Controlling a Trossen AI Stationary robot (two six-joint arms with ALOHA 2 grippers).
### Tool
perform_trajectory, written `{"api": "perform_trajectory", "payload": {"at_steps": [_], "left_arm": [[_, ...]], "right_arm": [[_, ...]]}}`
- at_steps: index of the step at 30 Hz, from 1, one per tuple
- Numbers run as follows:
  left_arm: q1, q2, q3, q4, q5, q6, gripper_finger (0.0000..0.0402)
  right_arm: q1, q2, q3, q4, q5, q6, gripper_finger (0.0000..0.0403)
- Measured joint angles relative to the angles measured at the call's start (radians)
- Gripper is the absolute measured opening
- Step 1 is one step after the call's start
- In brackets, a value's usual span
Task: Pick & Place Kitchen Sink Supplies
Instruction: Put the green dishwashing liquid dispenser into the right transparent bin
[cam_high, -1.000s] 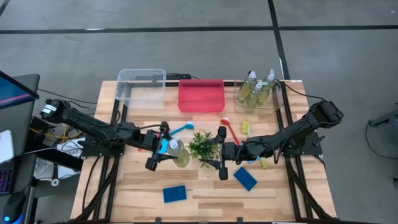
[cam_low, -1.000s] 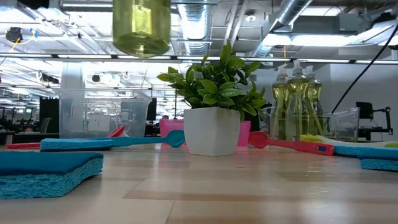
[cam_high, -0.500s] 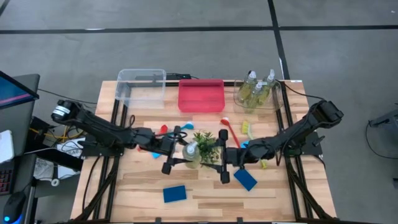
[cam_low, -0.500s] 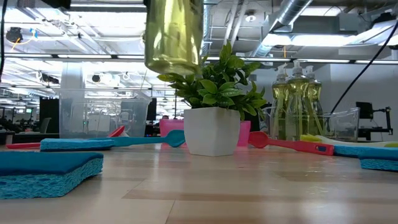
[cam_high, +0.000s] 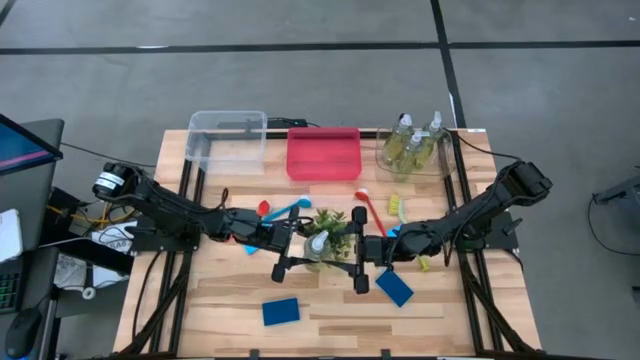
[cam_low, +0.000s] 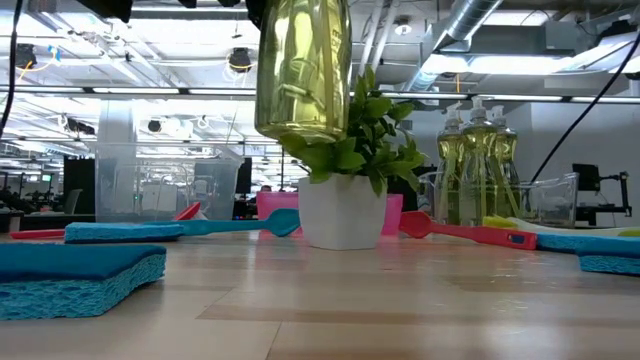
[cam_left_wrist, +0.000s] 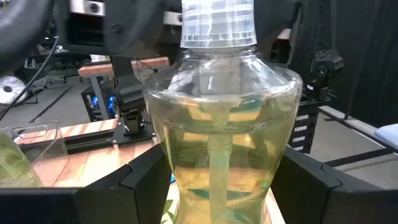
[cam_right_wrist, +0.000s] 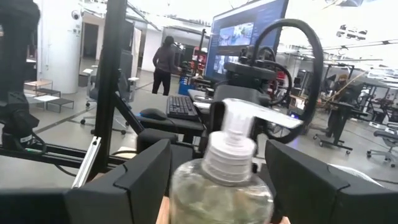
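Left gripper (cam_high: 300, 252) is clamping a pump bottle (cam_high: 315, 243) aloft over the plant (cam_high: 335, 226), while the right gripper (cam_high: 357, 248) is waiting open-jawed beside it.

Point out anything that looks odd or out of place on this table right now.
One thing stands out: the left gripper holds a pump bottle in the air right over the potted plant, and from table height its base overlaps the leaves. The right gripper sits open at the plant's other side. Nothing looks spilled or broken.

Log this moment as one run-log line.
left gripper: shut on clear pump bottle of yellow-green liquid, aloft over small leafy green plant | right gripper: open, bracketing bottle | handover
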Motion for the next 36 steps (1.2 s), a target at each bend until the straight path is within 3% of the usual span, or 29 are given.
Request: {"api": "perform_trajectory", "payload": {"at_steps": [22, 26, 36], "left_arm": [[0.000, 0.005, 0.002, 0.003, 0.003, -0.005, 0.0239], [0.001, 0.005, 0.002, 0.001, -0.002, -0.003, 0.0239], [0.001, 0.005, 0.001, -0.003, -0.003, 0.004, 0.0239]], "right_arm": [[-0.042, 0.145, 0.093, 0.044, 0.007, 0.008, 0.0248], [-0.032, 0.145, 0.093, 0.045, 0.048, 0.011, 0.0220], [-0.021, 0.143, 0.094, 0.048, 0.071, 0.014, 0.0106]]}}
